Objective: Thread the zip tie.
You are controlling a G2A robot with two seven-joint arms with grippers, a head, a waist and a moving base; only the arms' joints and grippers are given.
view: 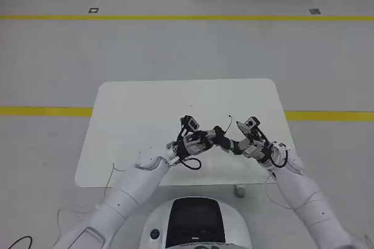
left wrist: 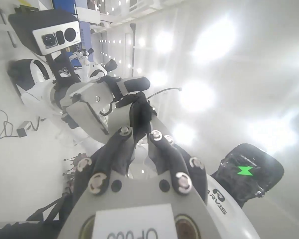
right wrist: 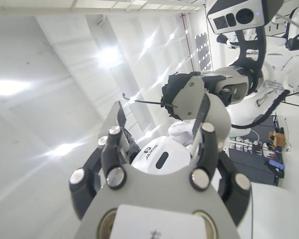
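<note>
Right now I am keeping my right jaws spread apart just short of the zip tie (right wrist: 144, 102), which is lying crosswise to their gap, while my left jaws are clamping its other end above the counter (view: 143, 124).

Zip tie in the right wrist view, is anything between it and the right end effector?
Nothing visible does. The zip tie juts free from the left end effector, which is shut on it. The right end effector is open and faces that loose length, with only clear air between them.
</note>
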